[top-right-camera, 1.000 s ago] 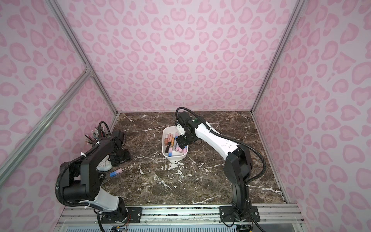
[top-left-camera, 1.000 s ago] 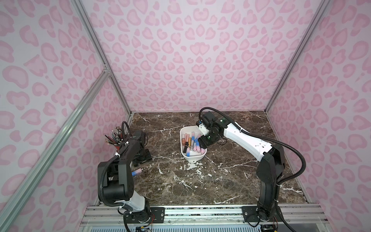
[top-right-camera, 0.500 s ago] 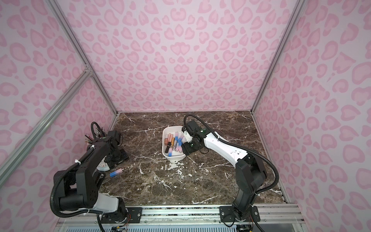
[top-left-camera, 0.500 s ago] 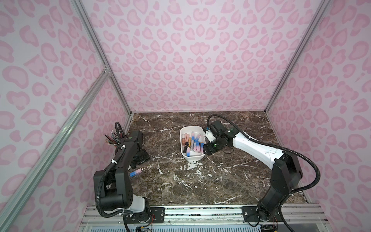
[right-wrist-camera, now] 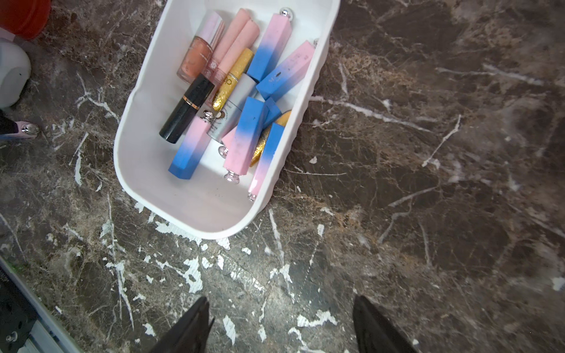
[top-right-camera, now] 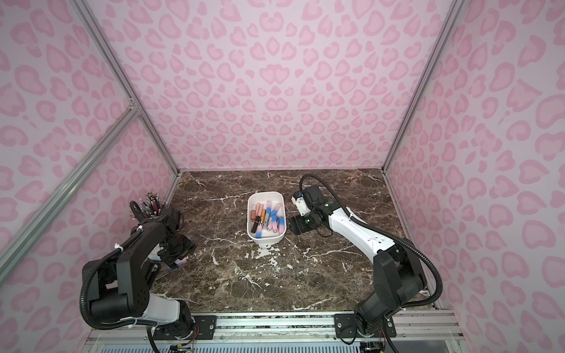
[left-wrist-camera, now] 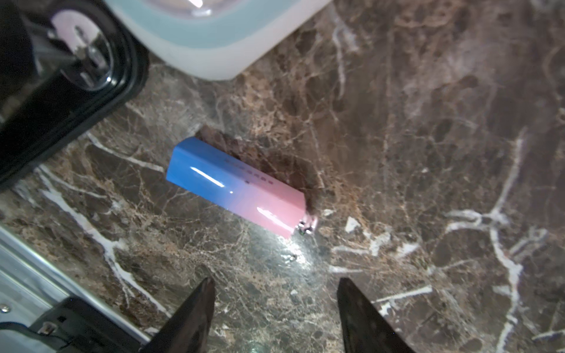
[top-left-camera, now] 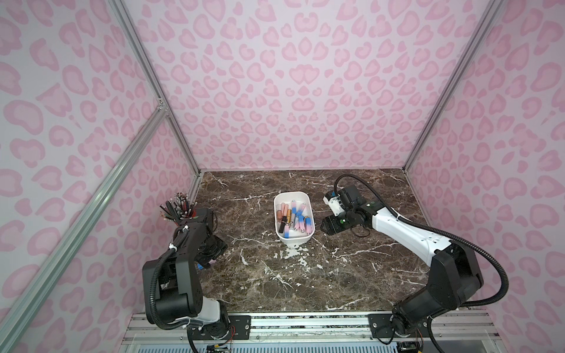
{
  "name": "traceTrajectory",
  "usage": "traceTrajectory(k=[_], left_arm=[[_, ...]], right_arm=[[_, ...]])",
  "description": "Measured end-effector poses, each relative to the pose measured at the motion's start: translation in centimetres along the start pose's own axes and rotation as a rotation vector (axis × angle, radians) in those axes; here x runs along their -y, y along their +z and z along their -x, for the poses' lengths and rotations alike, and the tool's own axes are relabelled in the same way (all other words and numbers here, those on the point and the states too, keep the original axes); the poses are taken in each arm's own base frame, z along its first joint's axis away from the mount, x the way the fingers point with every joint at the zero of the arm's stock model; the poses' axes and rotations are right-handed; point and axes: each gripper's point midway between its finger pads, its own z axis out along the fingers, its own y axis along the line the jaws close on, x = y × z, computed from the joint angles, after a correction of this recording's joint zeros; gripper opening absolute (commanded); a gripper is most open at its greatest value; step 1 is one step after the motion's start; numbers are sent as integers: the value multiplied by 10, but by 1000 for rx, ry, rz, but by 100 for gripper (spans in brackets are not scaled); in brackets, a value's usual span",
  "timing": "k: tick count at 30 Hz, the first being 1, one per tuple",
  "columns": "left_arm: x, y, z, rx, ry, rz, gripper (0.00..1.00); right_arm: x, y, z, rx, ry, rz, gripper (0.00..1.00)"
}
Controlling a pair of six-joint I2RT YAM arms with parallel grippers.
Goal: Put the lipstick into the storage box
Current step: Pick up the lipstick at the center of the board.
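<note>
Now my right gripper (right-wrist-camera: 281,298) has drawn back from over the white storage box (top-left-camera: 293,240) to just beside it, fingers apart and empty. My left gripper (left-wrist-camera: 275,279), fingers also apart, has come over a blue-and-pink lipstick (left-wrist-camera: 237,186) lying on the marble table (top-left-camera: 305,275), well apart from the box. Likely my next pick.

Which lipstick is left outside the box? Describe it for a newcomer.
Find the pencil cup at the marble table's left edge, then the left gripper beside it. Below that open gripper one lipstick lies flat on the marble. It is a square tube fading blue to pink, the only one outside the white storage box.
</note>
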Motion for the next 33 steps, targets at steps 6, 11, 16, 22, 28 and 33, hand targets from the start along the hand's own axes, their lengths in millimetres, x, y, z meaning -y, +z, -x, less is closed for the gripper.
traceTrajectory(k=[6, 11, 16, 22, 28, 33], left_arm=[[-1, 5, 1, 2, -104, -6, 67], [-1, 4, 9, 32, -171, -11, 67], [-4, 8, 15, 53, -238, -9, 67], [-7, 20, 16, 46, -298, -1, 67], [-5, 25, 19, 54, -330, -17, 67], [-7, 32, 16, 50, -341, -16, 65]], right_arm=[[8, -1, -3, 12, 9, 12, 77], [13, -5, 0, 35, 23, 22, 77], [15, -7, 1, 39, 36, 37, 77], [19, -9, 7, 50, 44, 46, 77], [18, -9, 13, 56, 42, 58, 77], [17, -8, 13, 48, 33, 63, 77]])
